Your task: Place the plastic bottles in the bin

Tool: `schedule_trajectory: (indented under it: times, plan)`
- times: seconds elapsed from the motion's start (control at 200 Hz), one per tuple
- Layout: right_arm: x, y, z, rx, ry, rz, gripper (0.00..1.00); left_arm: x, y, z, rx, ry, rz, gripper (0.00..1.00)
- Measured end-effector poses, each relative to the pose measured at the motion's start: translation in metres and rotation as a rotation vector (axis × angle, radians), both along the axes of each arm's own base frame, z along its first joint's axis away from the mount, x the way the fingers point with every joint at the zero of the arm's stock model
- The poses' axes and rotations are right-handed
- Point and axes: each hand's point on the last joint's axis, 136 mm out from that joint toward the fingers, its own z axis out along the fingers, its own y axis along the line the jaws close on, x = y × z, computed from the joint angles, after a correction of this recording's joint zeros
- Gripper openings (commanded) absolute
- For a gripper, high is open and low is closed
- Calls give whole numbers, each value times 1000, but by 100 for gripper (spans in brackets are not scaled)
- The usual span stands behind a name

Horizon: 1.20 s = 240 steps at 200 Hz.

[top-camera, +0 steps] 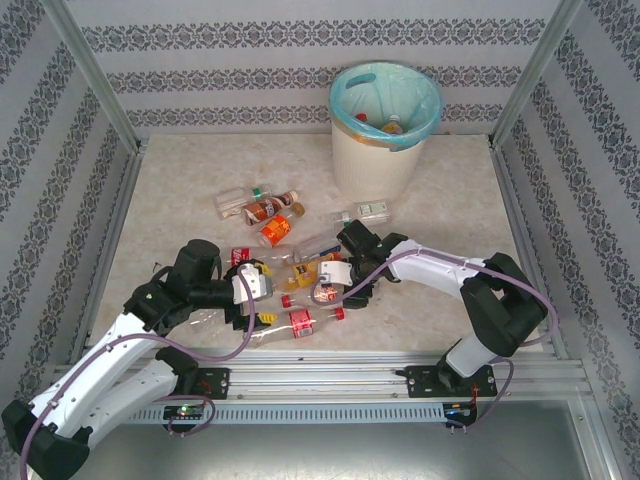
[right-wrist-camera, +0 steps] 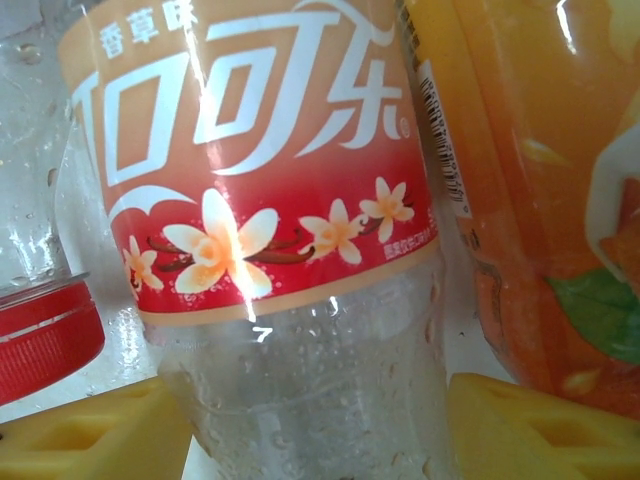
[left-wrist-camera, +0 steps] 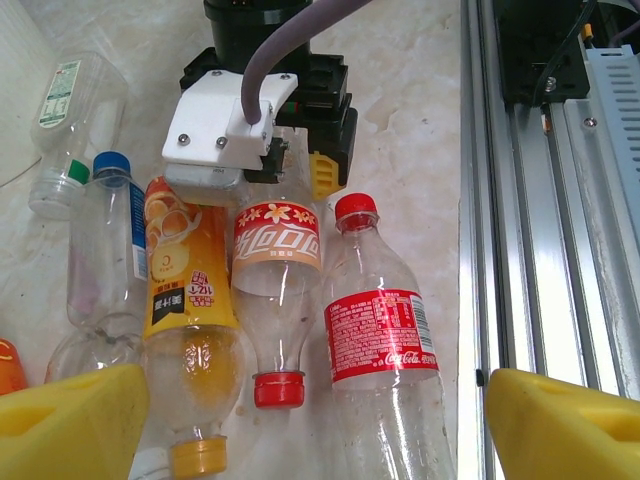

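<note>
My left end effector point(left-wrist-camera: 315, 425) is spread wide and holds nothing. Its yellow fingers point(left-wrist-camera: 70, 415) sit low at both sides of the left wrist view. The plastic bottles point(top-camera: 290, 275) lie side by side on the counter point(top-camera: 450, 200) just past them.

From left to right I see:
- a clear bottle with a green and white label point(left-wrist-camera: 65, 115)
- a blue-capped bottle point(left-wrist-camera: 105, 250)
- an orange juice bottle point(left-wrist-camera: 185, 290) with a yellow cap
- a flower-label bottle point(left-wrist-camera: 278, 255) with a red cap
- a red-label cola bottle point(left-wrist-camera: 380, 335) with a red cap

The juice, flower and cola ones touch each other. A metal rail point(left-wrist-camera: 520, 200) runs along the right of them.

My right end effector point(right-wrist-camera: 320, 430) is down over the flower-label bottle, at the end away from its cap. It has one yellow finger on each side of the bottle. They are close against the bottle, but I cannot tell if they squeeze it or only stand beside it. The bottle lies flat on the counter, and the orange juice bottle is right next to it.

Further back, a small bunch of bottles point(top-camera: 262, 208) lies left of the bin point(top-camera: 375, 160). One clear bottle point(top-camera: 370, 211) lies just beside the foot of the bin. The bin stands at the far side of the counter, a bit right of the middle, well apart from both end effectors. A teal bag is folded over its rim, and I can see a bottle top point(top-camera: 393, 126) inside.
</note>
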Motion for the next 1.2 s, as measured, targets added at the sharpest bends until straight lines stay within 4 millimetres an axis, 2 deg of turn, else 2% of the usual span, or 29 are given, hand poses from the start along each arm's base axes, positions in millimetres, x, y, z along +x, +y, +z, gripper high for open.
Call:
schedule_trajectory:
  times: [0.1,0.205,0.29,0.729,1.044,1.199]
  plan:
    - [2,-2,0,-1,-4,4,66,1,-1,1,-4,-7,0,88]
    - [3,-3,0,-4,-9,10,72,1,-1,3,-8,-13,0,88]
    - [3,-4,-1,-8,-13,17,73,1,-1,3,-10,-19,1,88]
    - [2,-6,0,-16,-15,25,61,1,0,5,-16,-37,5,88]
    - [-6,-17,25,-16,-52,18,57,3,0,16,-47,-88,5,88]
    - [-13,-27,27,-21,-57,10,53,6,-2,20,-62,-114,6,88]
